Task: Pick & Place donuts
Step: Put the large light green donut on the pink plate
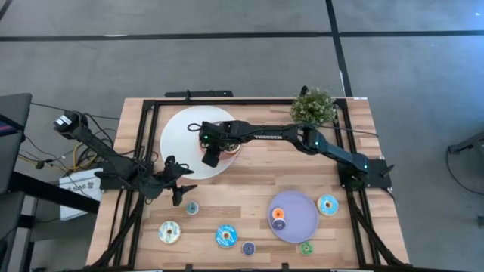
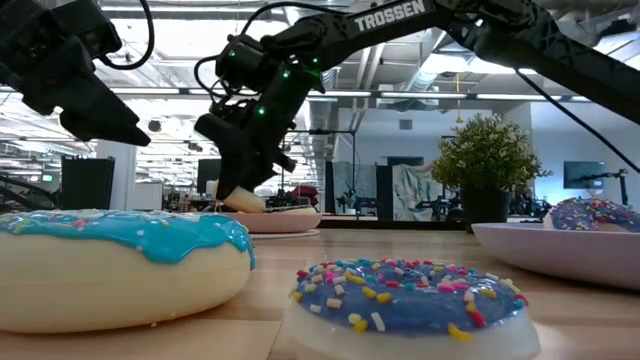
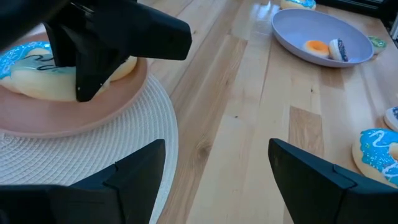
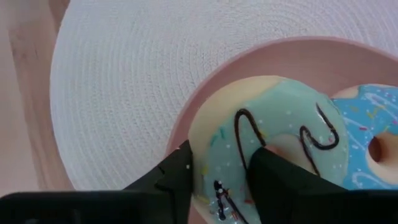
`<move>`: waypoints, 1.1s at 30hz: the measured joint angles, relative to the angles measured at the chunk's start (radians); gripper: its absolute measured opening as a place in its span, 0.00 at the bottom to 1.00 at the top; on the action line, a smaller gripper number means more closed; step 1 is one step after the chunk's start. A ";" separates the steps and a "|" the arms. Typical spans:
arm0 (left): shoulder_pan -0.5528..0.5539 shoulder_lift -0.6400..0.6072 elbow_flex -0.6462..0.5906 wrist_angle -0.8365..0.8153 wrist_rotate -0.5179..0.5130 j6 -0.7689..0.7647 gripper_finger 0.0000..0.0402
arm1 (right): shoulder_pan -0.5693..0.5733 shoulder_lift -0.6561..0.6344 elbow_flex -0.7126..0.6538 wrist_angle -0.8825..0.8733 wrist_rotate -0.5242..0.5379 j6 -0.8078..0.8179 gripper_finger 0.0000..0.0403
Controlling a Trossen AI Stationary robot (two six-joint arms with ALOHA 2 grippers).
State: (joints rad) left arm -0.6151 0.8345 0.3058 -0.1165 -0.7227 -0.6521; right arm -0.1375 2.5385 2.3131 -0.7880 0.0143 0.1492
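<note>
Over the pink plate (image 4: 298,53) on the white woven mat (image 1: 178,140) near the table's far edge, I have the right gripper (image 4: 221,171) opening across the rim of a teal-iced donut (image 4: 273,130), beside a blue one (image 4: 379,134). Placing looks underway; next I would lift clear. Left gripper (image 1: 180,190) waits spread open near the left edge.

Left gripper (image 3: 214,180) jaws apart, right gripper (image 3: 93,59) over pink plate (image 3: 93,115), lavender plate (image 3: 292,40)
</note>
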 joint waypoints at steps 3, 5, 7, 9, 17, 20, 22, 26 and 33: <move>0.000 0.000 0.000 0.000 0.000 0.000 0.69 | 0.000 0.000 0.000 0.007 0.000 0.007 0.41; 0.000 0.000 0.000 0.000 0.000 0.000 0.69 | 0.000 0.000 0.000 0.011 0.000 0.007 0.45; 0.000 0.000 0.000 0.000 0.000 0.000 0.69 | 0.000 0.000 0.000 0.011 0.000 0.008 0.49; 0.000 0.000 0.000 0.000 0.000 0.000 0.69 | 0.000 0.000 -0.001 0.011 0.000 0.008 0.53; 0.000 0.000 0.000 0.000 0.000 0.000 0.69 | 0.000 0.000 -0.001 0.008 -0.006 0.008 0.58; 0.000 0.000 0.000 0.000 0.000 0.000 0.69 | 0.000 0.000 -0.001 0.000 -0.015 0.009 0.58; 0.000 0.000 0.000 0.000 0.000 0.000 0.69 | 0.001 0.000 -0.001 -0.018 -0.016 0.009 0.58; 0.000 0.000 0.000 0.000 0.000 0.000 0.69 | 0.000 0.000 -0.001 -0.068 0.002 0.009 0.56; 0.000 0.000 0.000 0.000 0.000 0.000 0.69 | -0.001 -0.001 -0.001 -0.098 0.068 0.008 0.50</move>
State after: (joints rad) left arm -0.6151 0.8345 0.3054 -0.1165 -0.7223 -0.6521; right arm -0.1382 2.5378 2.3119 -0.8859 0.0818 0.1570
